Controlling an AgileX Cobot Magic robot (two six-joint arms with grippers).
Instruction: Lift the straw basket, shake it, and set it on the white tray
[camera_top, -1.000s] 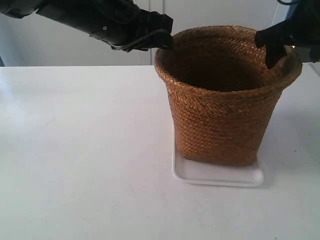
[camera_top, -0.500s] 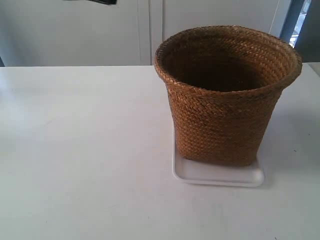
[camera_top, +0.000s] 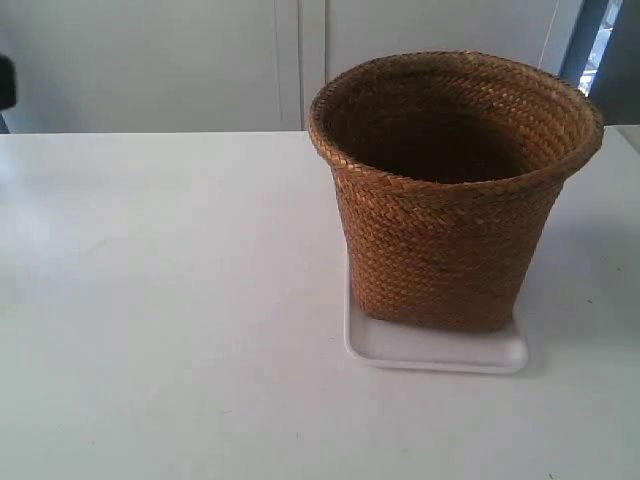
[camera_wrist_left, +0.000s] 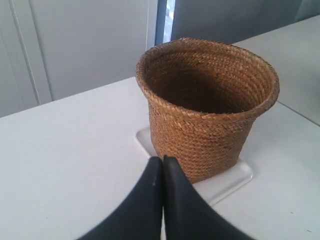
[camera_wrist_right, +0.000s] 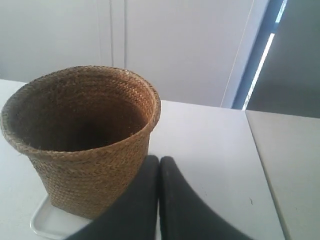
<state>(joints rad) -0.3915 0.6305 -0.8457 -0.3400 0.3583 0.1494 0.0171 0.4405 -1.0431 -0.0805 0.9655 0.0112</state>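
Two grippers apart from load: left gripper (camera_wrist_left: 162, 167), right gripper (camera_wrist_right: 159, 167), each with jaws pressed together, empty. Upright straw basket (camera_top: 450, 200) sits on white tray (camera_top: 440, 355). Placement looks done; no further grasp called for.

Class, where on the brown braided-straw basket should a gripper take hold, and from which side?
Take the flared rim of the brown braided-straw basket from above, one jaw inside, one outside. It stands upright and open-topped on the flat white tray; its body looks too wide to span.
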